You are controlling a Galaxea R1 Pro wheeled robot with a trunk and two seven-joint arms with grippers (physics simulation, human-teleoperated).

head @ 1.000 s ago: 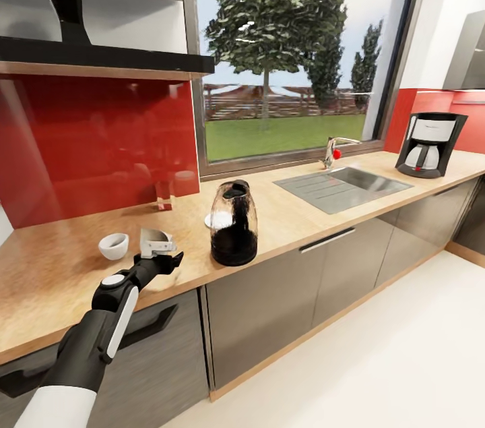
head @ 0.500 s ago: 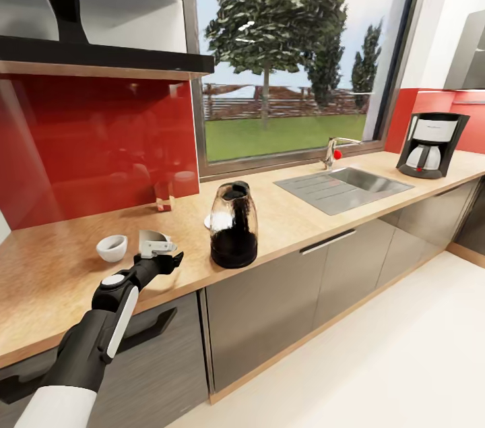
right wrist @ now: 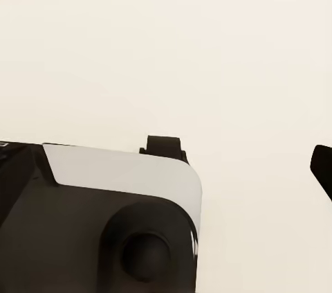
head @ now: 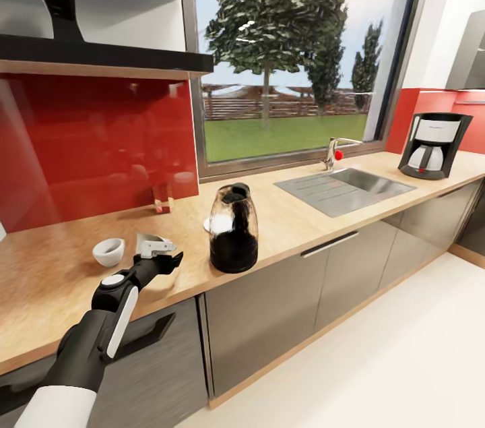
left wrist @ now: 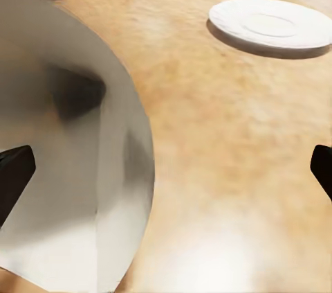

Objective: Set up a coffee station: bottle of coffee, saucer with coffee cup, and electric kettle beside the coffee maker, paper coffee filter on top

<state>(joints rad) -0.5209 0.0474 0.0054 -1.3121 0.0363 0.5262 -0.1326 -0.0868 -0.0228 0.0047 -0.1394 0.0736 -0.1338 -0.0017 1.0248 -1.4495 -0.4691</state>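
- Head view: the whole scene is drifting slightly, so the camera is moving rather than the things. The left pincer (head: 168,258) is still hovering just beside the paper coffee filter (head: 149,242) on the bench (head: 296,216). The coffee maker (head: 434,145) is standing well apart, past the sink (head: 343,187).
- Left wrist view: the jaws are gaping wide and gripping nothing, with the filter lying partly between them. The grasp is probably coming next.
- Right wrist view: the right pincer is looking at pale floor (right wrist: 173,43); I cannot tell how open it is.
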